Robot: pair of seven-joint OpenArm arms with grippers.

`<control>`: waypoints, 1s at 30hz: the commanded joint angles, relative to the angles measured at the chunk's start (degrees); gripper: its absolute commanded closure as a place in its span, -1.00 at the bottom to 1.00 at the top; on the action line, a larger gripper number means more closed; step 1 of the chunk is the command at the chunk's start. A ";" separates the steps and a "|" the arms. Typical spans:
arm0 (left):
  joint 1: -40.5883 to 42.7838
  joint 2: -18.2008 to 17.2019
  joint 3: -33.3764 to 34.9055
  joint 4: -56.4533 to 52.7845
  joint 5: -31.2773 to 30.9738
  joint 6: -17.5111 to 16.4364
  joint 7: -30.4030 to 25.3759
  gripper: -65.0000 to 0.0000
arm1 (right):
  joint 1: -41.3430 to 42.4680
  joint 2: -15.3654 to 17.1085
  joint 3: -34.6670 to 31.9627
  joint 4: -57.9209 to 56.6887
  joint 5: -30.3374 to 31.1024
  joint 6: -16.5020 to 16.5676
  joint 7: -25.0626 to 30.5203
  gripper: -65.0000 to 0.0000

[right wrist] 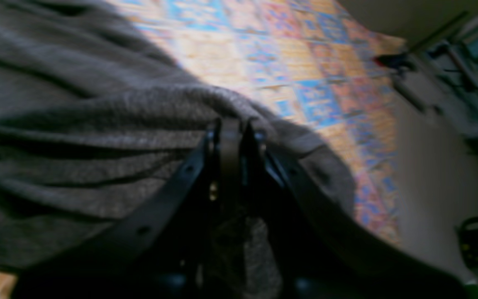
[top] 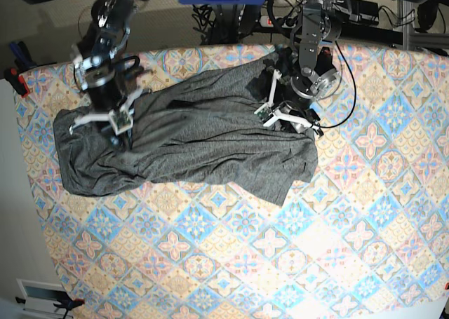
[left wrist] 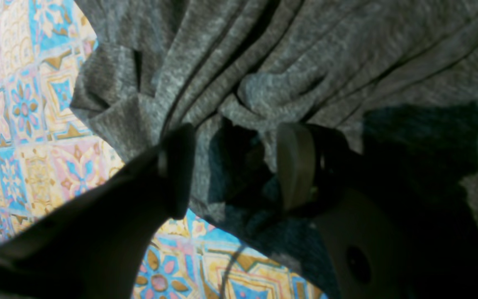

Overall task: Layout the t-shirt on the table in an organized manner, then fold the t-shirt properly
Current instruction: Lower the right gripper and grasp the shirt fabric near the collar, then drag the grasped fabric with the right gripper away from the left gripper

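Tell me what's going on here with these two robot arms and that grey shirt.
Two arms are working on a grey t-shirt spread, still wrinkled, across the patterned table. The right gripper is shut on a bunched fold near one end. The left gripper is open at the other end, its fingers hovering above gathered fabric without pinching it. Nothing is folded yet.

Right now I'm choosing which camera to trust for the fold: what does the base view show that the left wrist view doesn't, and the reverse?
Only the base view shows the whole t-shirt spread wrinkled across the table, and the right gripper shut on its other end. Only the left wrist view shows close up the left gripper open, hovering above bunched folds. Both show grey fabric on the patterned cloth.
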State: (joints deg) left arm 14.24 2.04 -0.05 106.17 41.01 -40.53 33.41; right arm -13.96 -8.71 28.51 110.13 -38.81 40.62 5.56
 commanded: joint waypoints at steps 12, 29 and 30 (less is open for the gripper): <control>-0.39 -0.07 -0.08 0.86 -0.09 0.53 -0.92 0.10 | 6.18 0.49 -0.34 -4.15 1.05 -0.62 -2.35 1.00; -0.57 0.02 0.01 -0.28 -0.09 0.53 -1.10 0.09 | 6.53 0.49 -1.92 -9.51 -14.16 -0.62 -1.91 -0.02; -0.48 0.02 0.01 -0.28 -0.09 0.53 -1.10 0.09 | 6.53 0.49 -1.92 -9.07 -13.98 -0.62 -1.91 -0.06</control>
State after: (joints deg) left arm 14.00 1.93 -0.12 104.97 41.21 -40.51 33.04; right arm -8.10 -8.58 26.57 99.57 -53.82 40.73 2.61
